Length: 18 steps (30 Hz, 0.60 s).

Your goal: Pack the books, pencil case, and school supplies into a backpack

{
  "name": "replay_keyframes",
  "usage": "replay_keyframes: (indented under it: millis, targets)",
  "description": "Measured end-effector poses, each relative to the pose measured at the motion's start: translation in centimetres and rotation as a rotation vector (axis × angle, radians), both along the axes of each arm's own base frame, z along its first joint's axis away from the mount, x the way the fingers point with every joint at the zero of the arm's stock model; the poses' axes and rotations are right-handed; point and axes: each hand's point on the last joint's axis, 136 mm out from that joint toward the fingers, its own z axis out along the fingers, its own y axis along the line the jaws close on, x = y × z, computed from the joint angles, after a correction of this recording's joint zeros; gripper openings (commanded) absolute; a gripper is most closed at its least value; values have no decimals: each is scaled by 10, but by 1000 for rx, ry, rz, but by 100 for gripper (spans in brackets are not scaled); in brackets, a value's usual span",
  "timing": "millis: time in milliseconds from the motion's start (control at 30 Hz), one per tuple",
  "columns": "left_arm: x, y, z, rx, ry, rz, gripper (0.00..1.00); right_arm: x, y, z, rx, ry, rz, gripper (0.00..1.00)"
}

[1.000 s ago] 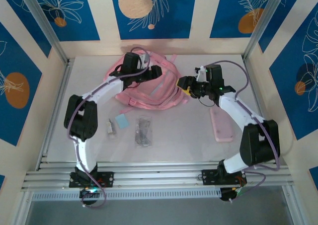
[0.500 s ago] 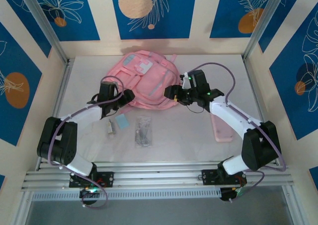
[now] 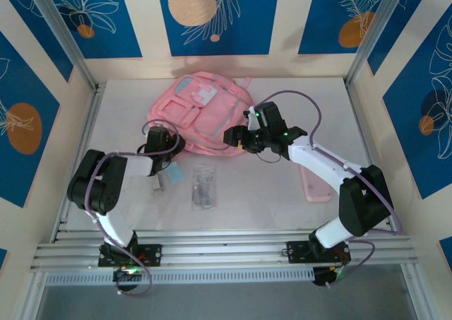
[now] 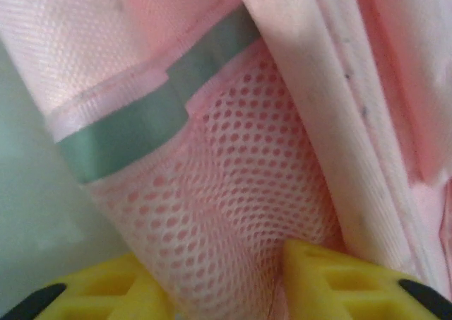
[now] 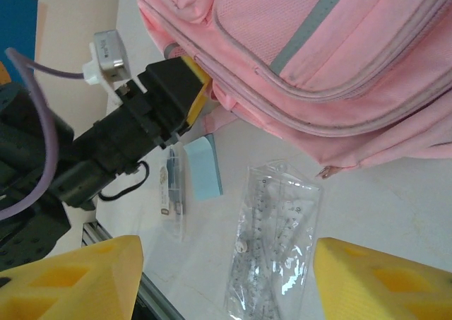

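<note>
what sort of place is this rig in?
Probably a lab robot cell, not a real room: two arms bolted to an aluminium rail, printed wall panels boxing in the table, and a staged backpack.

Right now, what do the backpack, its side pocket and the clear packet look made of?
The backpack looks like matte pink woven fabric, probably nylon or polyester, by its visible weave. Its side pocket is open mesh with regular holes. The packet is glossy clear plastic, showing glare and creases.
</note>
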Motion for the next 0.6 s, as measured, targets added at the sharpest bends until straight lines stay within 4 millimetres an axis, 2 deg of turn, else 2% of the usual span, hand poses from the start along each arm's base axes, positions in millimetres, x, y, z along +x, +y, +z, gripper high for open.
replay_keyframes:
  millis: [100, 200, 300, 400, 500, 600]
  targets:
    - [7, -5, 7, -36, -36, 2, 0, -5, 7, 0, -10, -24, 36, 62]
    - [7, -9, 17, -71, -48, 6, 0, -16, 24, 0, -14, -89, 106, 61]
    - [3, -15, 34, -107, -58, 12, 0, -32, 46, -12, -46, -163, 186, 60]
    - [-4, -30, 56, -146, -79, -8, 0, -41, 66, -29, -81, -204, 240, 58]
    - [-9, -45, 69, -186, -88, -23, 0, -38, 78, -45, -100, -219, 251, 57]
    - [-15, -56, 69, -211, -73, -33, 0, -24, 85, -63, -138, -233, 218, 57]
